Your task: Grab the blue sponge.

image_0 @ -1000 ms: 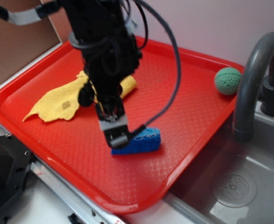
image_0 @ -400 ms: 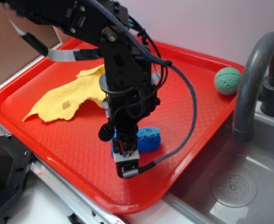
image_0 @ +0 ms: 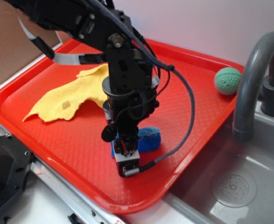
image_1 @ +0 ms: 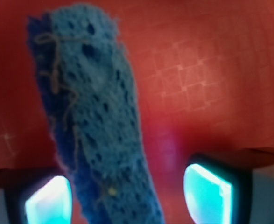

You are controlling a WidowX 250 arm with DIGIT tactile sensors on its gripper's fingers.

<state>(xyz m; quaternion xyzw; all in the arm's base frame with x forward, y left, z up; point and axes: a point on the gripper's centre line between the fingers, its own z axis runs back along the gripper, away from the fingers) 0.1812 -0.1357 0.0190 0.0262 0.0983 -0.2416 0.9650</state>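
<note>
The blue sponge (image_0: 148,139) is seen lying on the red tray (image_0: 43,135), towards the tray's near edge, with most of its left part hidden behind the arm in the exterior view. Its rough, speckled face (image_1: 97,116) is shown close up in the wrist view, running as a long strip from the top of the picture down to the bottom, with loose fibres caught on it. The gripper (image_1: 127,191) is held open over it: two fingers are seen at the lower corners of the wrist view, and the sponge is found between them, right beside the left-hand finger (image_1: 48,198) in the picture and clear of the right-hand finger (image_1: 209,189). Whether the left-hand finger is touching the foam cannot be told. No grip has been made on the sponge. In the exterior view the gripper (image_0: 127,161) is pointed down at the tray, low over the sponge's left end. A yellow cloth (image_0: 66,98) is spread on the far left part of the tray, well apart from the sponge. A green ball (image_0: 228,80) is set at the tray's far right corner, near the grey faucet (image_0: 251,74) above the sink (image_0: 235,186).
</note>
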